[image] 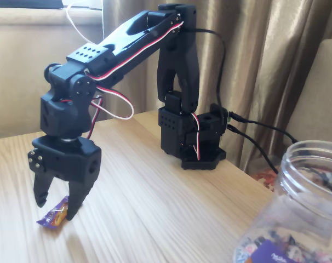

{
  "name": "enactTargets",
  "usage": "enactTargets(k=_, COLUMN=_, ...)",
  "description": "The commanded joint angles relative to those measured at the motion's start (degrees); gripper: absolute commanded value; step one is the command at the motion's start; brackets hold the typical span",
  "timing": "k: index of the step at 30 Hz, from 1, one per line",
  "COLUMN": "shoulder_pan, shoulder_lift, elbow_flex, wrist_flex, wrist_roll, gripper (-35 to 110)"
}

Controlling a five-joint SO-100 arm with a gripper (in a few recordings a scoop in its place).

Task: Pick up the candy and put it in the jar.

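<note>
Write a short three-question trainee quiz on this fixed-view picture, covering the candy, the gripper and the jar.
1. True or false: the small purple-wrapped candy with an orange middle lies on the light wooden table.
2. Where are the black two-finger gripper's fingers? A) inside the jar B) straddling the candy C) raised high above the table
3. Fill in: the large clear plastic jar with a ribbed mouth stands at the picture's lower ____.

Key: 1 true; 2 B, jaws open, tips either side of the candy; 3 right.
</note>
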Motion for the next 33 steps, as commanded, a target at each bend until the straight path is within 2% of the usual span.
enactTargets(k=1, shoulder_pan=-0.09, shoulder_lift=1.32, elbow_flex=1.41, wrist_flex=-0.79, wrist_roll=-0.26, gripper=38)
enactTargets(k=9, shoulder_pan=0.44, shoulder_lift=1.67, elbow_flex=3.69, wrist_flex=-3.43, wrist_roll=-1.05, gripper=38)
enactTargets(k=18, shoulder_pan=0.26, shoulder_lift=-0.18, elbow_flex=4.04, wrist_flex=-4.31, wrist_roll=-2.02, gripper=23)
enactTargets(k=25, shoulder_pan=1.05, shoulder_lift=-0.18, elbow_flex=4.48, wrist_flex=-4.39, wrist_roll=-2.29, gripper=22)
enactTargets(k=33, shoulder_pan=1.67, shoulder_lift=-0.26, elbow_flex=4.75, wrist_flex=-4.75, wrist_roll=-3.87, gripper=14)
